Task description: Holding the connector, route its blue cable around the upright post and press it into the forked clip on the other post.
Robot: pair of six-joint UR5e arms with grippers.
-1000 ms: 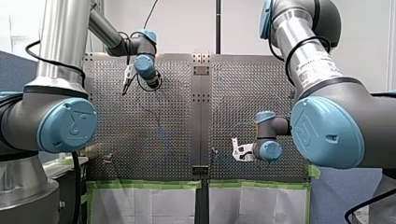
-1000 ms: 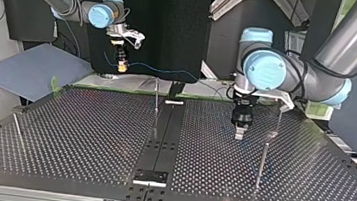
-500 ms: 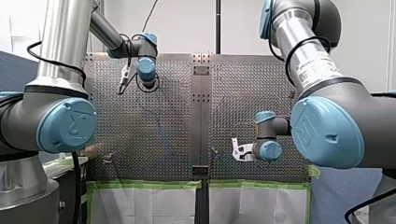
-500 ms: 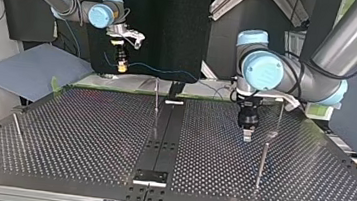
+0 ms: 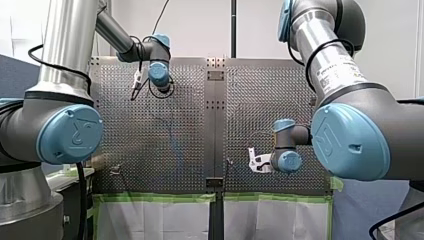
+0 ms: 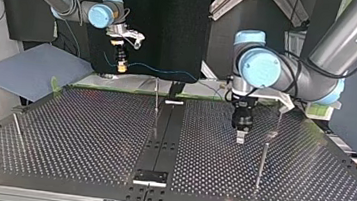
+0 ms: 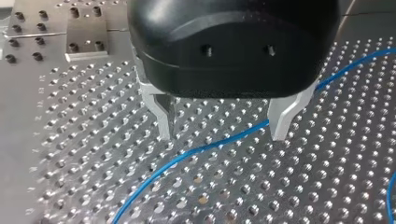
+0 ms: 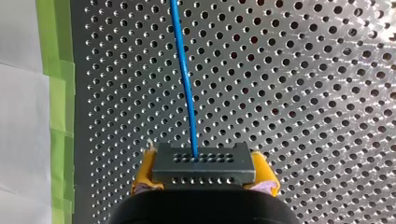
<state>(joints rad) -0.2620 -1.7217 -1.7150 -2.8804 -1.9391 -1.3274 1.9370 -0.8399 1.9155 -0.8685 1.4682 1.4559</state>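
- Right wrist view: right end effector (image 8: 204, 171) clamps the connector (image 8: 204, 163) between yellow pads (image 8: 143, 176), near the surface's (image 8: 303, 93) green-taped edge.
- Left end effector (image 7: 223, 133): fingers (image 7: 161, 116) spread apart, blue cable (image 7: 205, 148) lying on the surface beneath them.

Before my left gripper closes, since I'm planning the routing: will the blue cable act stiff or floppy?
Probably floppy: the blue cable lies in a loose curve on the perforated table. Likely light too: it leaves the connector nearly straight, sagging little.
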